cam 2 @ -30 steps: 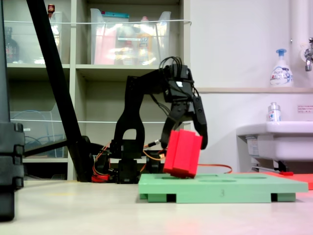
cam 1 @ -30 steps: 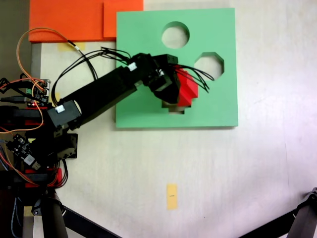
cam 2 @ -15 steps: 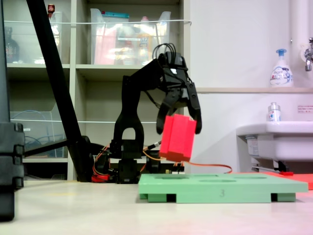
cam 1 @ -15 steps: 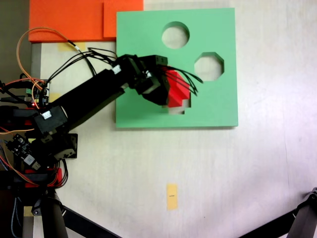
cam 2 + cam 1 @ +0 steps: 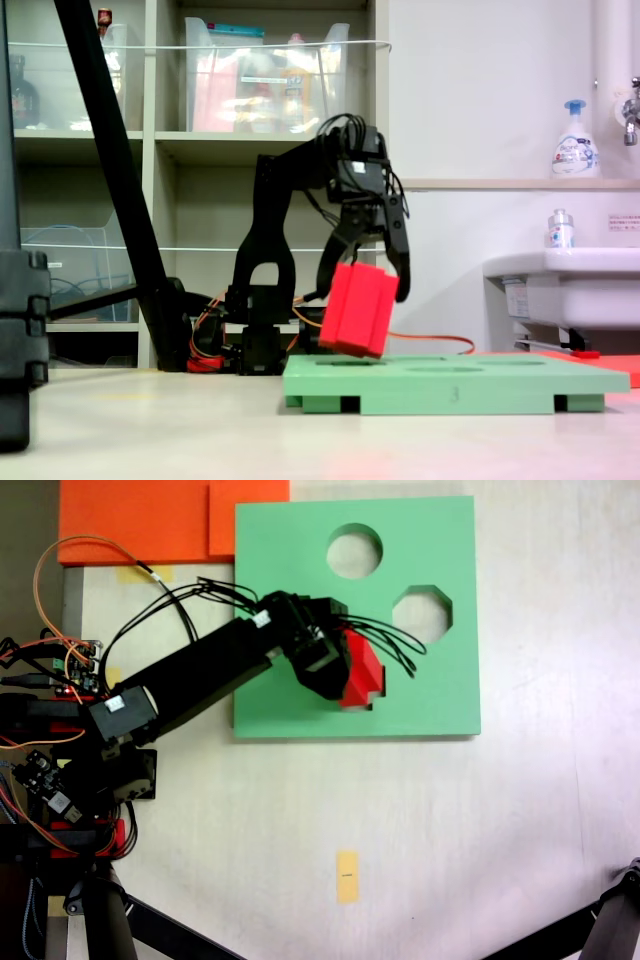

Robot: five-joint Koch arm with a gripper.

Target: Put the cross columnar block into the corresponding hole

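From above: the cross columnar block (image 5: 362, 675) hangs over the green foam board (image 5: 440, 695), covering the corresponding hole, w/ a sliver of the cutout showing at its near edge. The gripper (image 5: 335, 670) sits on the block's left side, so the red foam sticks out to the right of the fingers. The round hole (image 5: 354, 550) and octagonal hole (image 5: 421, 613) lie farther off, both open.

From the side: the fingers (image 5: 399, 268) are clamped on the block (image 5: 357, 309) at its top end, one dark finger each side; the block hangs below them, tilted, its lower end just above the board (image 5: 455, 383) (contact hard to tell).

To do this step well, I'd judge: square the block upright first, turn the wrist so its arms match the plus cutout, then lower slowly and let go only once seated.
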